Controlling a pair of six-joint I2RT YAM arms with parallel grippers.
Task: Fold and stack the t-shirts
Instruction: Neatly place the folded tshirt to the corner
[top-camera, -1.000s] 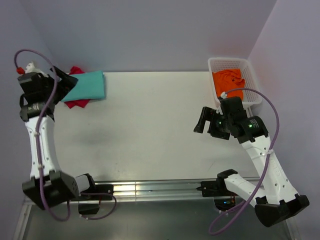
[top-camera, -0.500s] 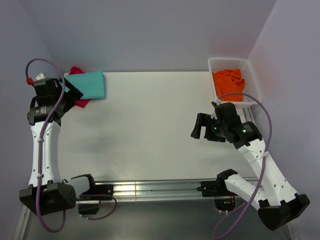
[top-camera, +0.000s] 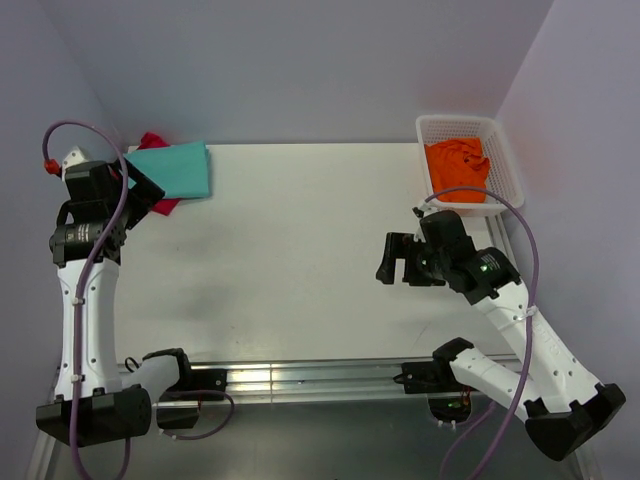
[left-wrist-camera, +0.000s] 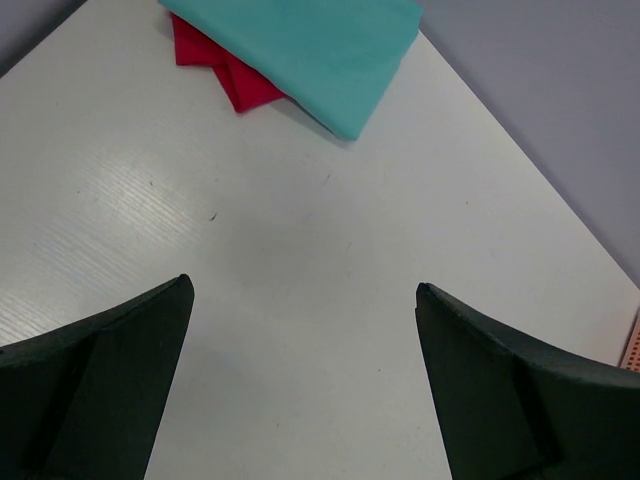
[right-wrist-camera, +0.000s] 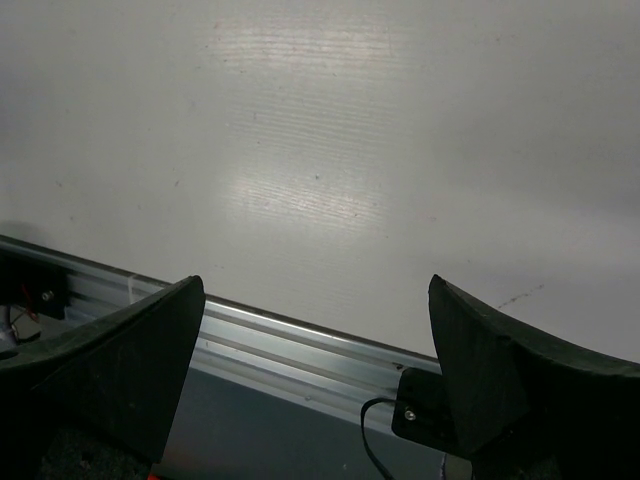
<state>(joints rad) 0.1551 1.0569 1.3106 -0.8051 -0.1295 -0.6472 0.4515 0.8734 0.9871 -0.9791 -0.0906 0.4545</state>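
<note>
A folded teal-green t-shirt lies on a folded crimson-red t-shirt at the table's far left corner; both show in the left wrist view, teal over red. An orange t-shirt lies crumpled in the white mesh basket at the far right. My left gripper is open and empty, just near of the stack; in its wrist view it is over bare table. My right gripper is open and empty over the table's right middle, also seen in its wrist view.
The white table has a metal rail along its near edge, also in the right wrist view. Grey walls close the back and sides. Cables loop from both arms.
My left gripper has drawn back from the folded stack toward the near side, empty. My right gripper has moved left and nearer, away from the basket.
</note>
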